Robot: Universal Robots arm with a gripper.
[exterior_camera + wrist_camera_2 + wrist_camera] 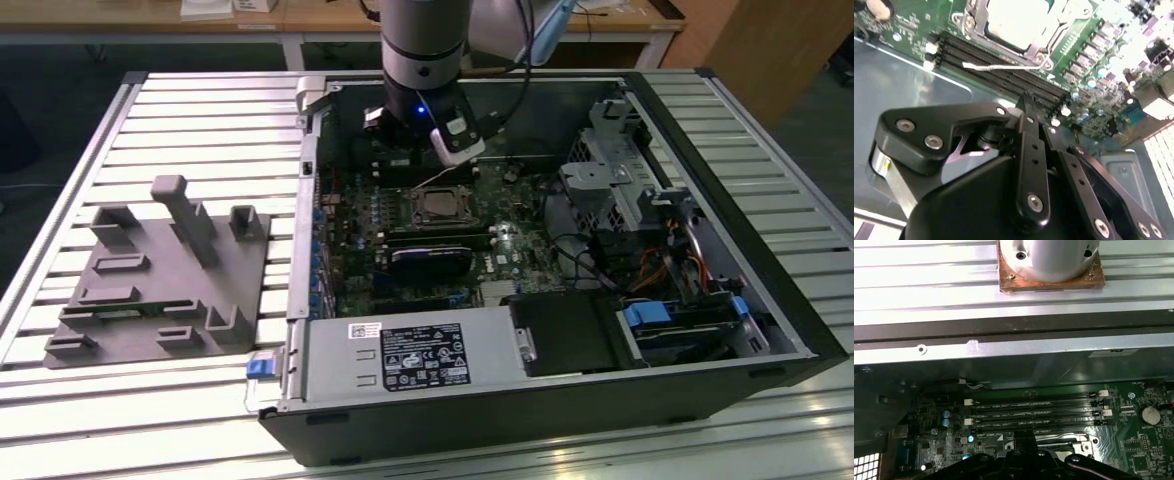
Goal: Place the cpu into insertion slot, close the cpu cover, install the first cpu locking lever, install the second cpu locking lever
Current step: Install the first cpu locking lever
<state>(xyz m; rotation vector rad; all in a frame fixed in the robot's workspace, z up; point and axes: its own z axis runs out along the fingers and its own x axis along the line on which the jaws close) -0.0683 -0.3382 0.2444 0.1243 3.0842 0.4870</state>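
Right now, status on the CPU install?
Gripper hangs over memory slots, beside the socket. CPU seated, cover down around it. One lever sticks out over the slots, looks unlatched.

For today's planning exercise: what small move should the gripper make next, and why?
Probably ease the gripper toward the thin silvery wire lever: it lies loose over the long black memory slots, while the silvery square cpu sits in the metal-rimmed socket.
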